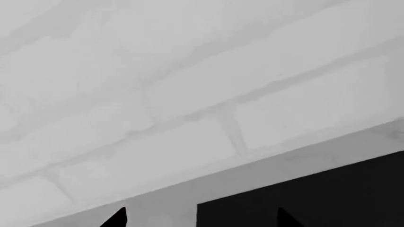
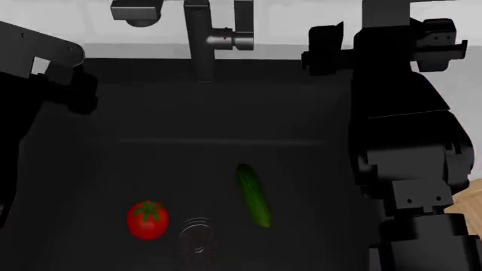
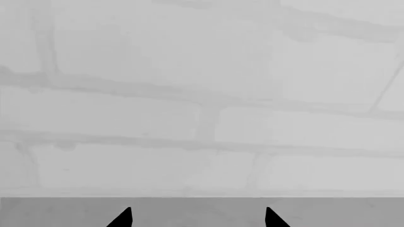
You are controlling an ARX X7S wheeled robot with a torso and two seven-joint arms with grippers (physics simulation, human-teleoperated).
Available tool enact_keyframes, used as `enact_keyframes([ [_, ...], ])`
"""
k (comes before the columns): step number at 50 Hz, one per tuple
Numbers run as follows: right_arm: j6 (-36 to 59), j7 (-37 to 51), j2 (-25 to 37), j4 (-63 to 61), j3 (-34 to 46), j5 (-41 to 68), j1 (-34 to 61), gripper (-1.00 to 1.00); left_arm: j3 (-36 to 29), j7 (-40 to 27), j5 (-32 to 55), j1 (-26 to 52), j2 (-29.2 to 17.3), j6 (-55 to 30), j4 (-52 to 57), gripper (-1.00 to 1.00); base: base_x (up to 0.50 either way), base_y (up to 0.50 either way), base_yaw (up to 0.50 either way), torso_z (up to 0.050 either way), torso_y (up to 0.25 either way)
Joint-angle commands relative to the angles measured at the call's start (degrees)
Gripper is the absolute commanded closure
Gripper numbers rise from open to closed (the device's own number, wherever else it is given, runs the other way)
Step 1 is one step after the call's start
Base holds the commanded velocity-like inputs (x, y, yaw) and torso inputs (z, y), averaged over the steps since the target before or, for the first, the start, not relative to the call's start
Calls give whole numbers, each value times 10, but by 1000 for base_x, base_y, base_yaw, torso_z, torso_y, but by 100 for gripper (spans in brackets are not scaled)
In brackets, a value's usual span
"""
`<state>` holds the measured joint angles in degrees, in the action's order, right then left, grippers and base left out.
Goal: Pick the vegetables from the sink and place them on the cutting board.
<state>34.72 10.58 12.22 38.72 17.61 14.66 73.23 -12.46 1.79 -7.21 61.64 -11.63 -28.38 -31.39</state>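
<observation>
While a pale brick wall (image 3: pixel 202 94) and grey countertop ledge (image 3: pixel 202 210) fill both wrist views, the head view looks down into the matte black sink (image 2: pixel 98 169), a dark grey faucet (image 2: pixel 203 39) at its back. The tomato (image 2: pixel 148 219) sits left of the clear drinking glass; the cucumber (image 2: pixel 254 195) lies just right of it. A sliver of cutting board (image 2: pixel 470 195) shows at far right. Left gripper (image 1: pixel 202 218) and right gripper (image 3: pixel 198 218) show fingertips spread apart, holding nothing.

Both arms raised; left end effector (image 1: pixel 200 218) and right end effector (image 3: pixel 198 218) spread, empty.
</observation>
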Motion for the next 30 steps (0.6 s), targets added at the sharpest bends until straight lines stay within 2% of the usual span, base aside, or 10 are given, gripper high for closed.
enact_keyframes([
  [1,46,-76,-14,-15,12,-12,30,-100,0,35,0,-13,4,-8,38,-100,0,0,0,0,-59],
  [4,127,-132,-10,-22,38,4,73,-100,-54,114,-10,-9,-18,-35,52,-100,0,0,0,0,0],
  [6,157,-158,-4,-33,68,-2,88,-100,-85,140,-24,-19,-38,-17,82,-100,0,0,0,0,0],
  [9,213,-216,3,-34,110,3,123,-100,-104,203,-15,-7,-57,-43,102,-100,0,0,0,0,0],
  [20,335,-291,17,-79,162,27,165,-100,-140,327,3,13,-107,-105,177,-100,0,0,0,0,0],
  [30,419,-347,40,-151,194,60,199,-100,-153,393,29,-2,-136,-119,254,-100,0,0,0,0,0],
])
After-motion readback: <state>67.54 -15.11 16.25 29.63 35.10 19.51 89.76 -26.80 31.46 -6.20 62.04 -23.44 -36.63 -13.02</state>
